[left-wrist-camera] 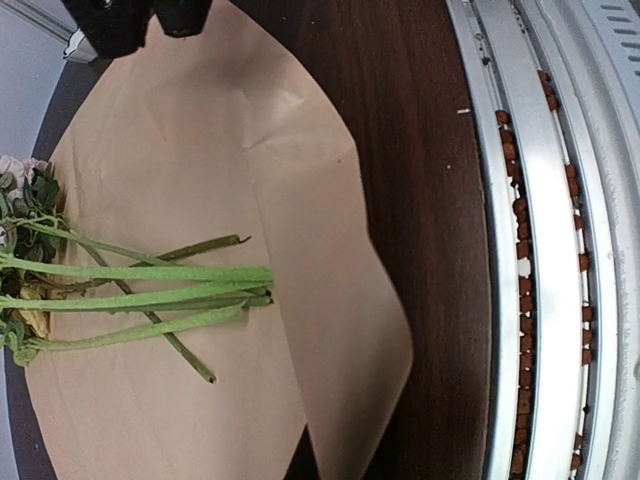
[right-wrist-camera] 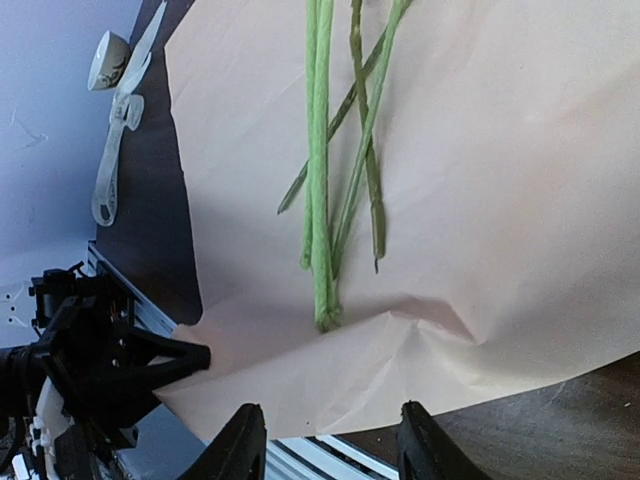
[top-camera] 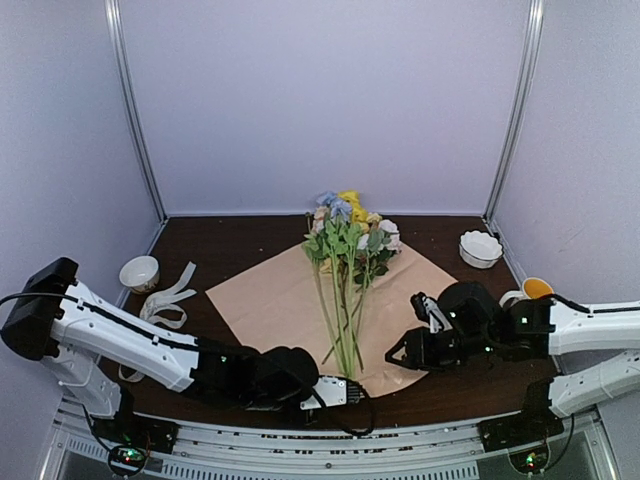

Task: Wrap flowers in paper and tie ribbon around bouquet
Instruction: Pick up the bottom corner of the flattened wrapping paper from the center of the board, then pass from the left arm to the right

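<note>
1. Pale lilac walls (top-camera: 330, 100) close in one dark brown table (top-camera: 250, 235), with two robot arms mounted at its near edge.
2. One sheet of paper (top-camera: 270, 300) lies flat in the middle of the table, tan side up, with one corner pointing toward the arms.
3. One bunch of flowers (top-camera: 345, 250) lies on the paper. The blue, yellow, pink and white blooms are at the far corner, and the stem ends stop short of the near corner. At least five stems can be counted in the wrist views, some crossing each other.
4. One cream ribbon (top-camera: 165, 300) lies in loose loops on the table to the left, apart from the paper.
5. Two cups are on the table. A cream cup (top-camera: 139, 272) sits just beyond the ribbon, and an orange-lined cup (top-camera: 537, 288) sits at the right edge.
6. One white bowl (top-camera: 480, 248) sits at the far right, off the paper.
7. The left gripper (top-camera: 338, 391) is at the paper's near corner with its jaws together on the sheet, which rises into a fold there.
8. The right gripper (right-wrist-camera: 330, 450) hangs over the paper's right near edge with its jaws apart and nothing between them.
</note>
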You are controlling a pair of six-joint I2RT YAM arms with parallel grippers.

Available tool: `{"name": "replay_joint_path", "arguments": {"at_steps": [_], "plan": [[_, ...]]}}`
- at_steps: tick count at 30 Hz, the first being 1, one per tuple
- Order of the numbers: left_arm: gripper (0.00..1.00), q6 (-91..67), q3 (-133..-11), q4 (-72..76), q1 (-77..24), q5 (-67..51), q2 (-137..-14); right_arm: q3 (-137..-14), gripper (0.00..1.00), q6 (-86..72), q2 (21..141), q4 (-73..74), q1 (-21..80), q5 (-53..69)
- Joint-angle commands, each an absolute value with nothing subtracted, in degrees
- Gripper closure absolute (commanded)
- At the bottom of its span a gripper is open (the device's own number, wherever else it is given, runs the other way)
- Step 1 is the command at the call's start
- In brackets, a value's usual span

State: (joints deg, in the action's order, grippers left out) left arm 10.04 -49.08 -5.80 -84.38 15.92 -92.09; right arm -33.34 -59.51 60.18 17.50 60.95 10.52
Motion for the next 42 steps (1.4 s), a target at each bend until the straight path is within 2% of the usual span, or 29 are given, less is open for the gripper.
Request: {"name": "replay_joint_path", "arguments": {"at_steps": [1, 5, 11, 15, 23, 29, 33, 38, 42], "plan": [[1.00, 12.3, -52.5, -6.6, -81.9, 5.8, -91.0, -38.5, 0.54, -48.7, 62.9, 28.0, 54.2, 11.7], [1.00, 13.9, -55.8, -9.3, -77.8, -1.9, -92.8, -42.2, 0.55, -41.4, 70.4, 25.9, 48.8, 16.4], [1.00, 19.5, -62.9, -16.8, -73.9, -8.5, -95.3, -48.9, 0.71, -32.5, 84.8, 30.3, 47.8, 20.6], [1.00, 22.7, -65.1, -20.7, -72.7, -12.7, -96.2, -47.2, 0.77, -30.1, 87.5, 32.2, 48.7, 23.2], [1.00, 24.3, -69.0, -27.1, -72.4, -16.4, -98.8, -40.8, 0.79, -29.4, 83.4, 42.8, 49.4, 22.9], [1.00, 24.9, -68.6, -26.9, -71.9, -16.5, -99.4, -44.6, 0.77, -27.1, 79.5, 43.9, 49.9, 25.1], [1.00, 24.0, -68.1, -25.4, -69.9, -18.2, -99.1, -47.0, 0.78, -26.5, 74.2, 35.1, 52.4, 27.6], [1.00, 23.3, -67.8, -23.9, -67.2, -21.1, -99.1, -43.9, 0.77, -23.0, 66.8, 21.8, 57.6, 21.5], [1.00, 23.3, -69.2, -25.5, -66.5, -22.5, -100.2, -36.4, 0.70, -14.3, 61.0, 7.3, 61.2, 16.3]]}}
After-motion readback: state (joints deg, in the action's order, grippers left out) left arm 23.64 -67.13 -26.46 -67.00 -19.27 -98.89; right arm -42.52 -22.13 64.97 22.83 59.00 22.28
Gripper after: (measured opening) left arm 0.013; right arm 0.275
